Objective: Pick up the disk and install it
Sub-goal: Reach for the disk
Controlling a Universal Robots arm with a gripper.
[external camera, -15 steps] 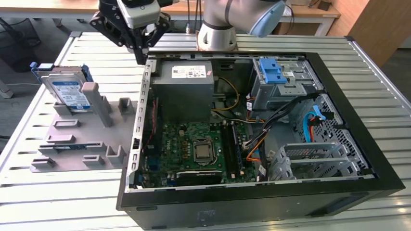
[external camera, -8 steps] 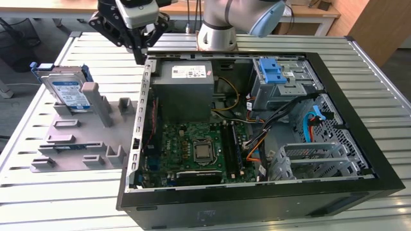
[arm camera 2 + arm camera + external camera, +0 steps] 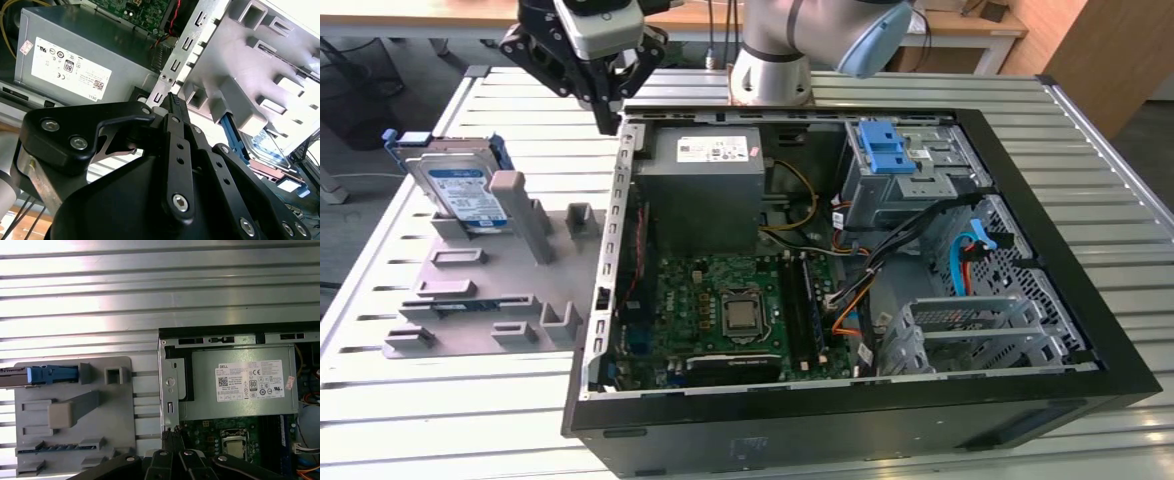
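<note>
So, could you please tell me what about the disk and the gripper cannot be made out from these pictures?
1. Exterior view: the lower part of the disk is hidden inside the grey holder.
2. First wrist view: the disk is edge-on and cut off by the picture's edge, so its label is hidden.
3. Second wrist view: the holder's grey post hides part of the disk.

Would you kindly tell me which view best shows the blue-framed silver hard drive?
The exterior view: the silver hard drive stands upright, label visible. The first wrist view shows it edge-on; the second wrist view, only part of it.
</note>
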